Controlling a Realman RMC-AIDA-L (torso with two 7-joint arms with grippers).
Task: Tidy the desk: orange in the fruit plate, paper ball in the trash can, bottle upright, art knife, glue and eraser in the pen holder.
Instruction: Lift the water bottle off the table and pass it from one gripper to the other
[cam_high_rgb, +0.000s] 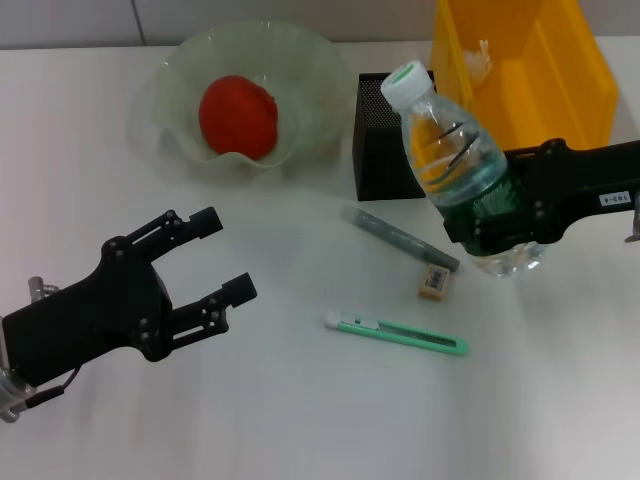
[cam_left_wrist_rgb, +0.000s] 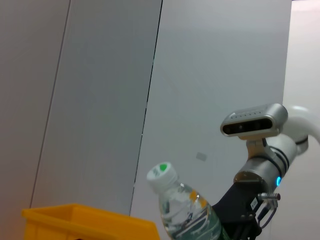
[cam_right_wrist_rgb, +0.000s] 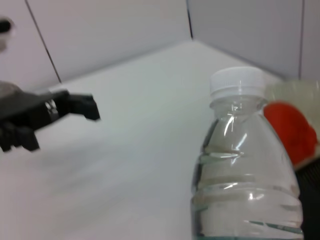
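I see my right gripper (cam_high_rgb: 500, 225) at 3 o'clock, jaws clamped on the tilted bottle (cam_high_rgb: 455, 160), while my left gripper (cam_high_rgb: 215, 255) hovers at 8 o'clock, jaws apart.

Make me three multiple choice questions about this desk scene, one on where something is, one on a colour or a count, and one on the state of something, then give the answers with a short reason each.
1. Where is the orange?
A. In the fruit plate
B. In the pen holder
C. On the bare table beside the eraser

2. What colour is the art knife?
A. Red
B. Green
C. Black

3. What state is the bottle in?
A. Lying flat on the table, untouched
B. Standing inside the yellow bin
C. Held by the right gripper, tilted, cap on

Answers:
1. A: the head view shows the orange resting in the pale wavy plate.
2. B: its body is green, lying on the table in front of the glue stick.
3. C: the right gripper's jaws clamp the bottle's lower body while its white cap leans toward the pen holder; the left gripper hangs open, away from it.
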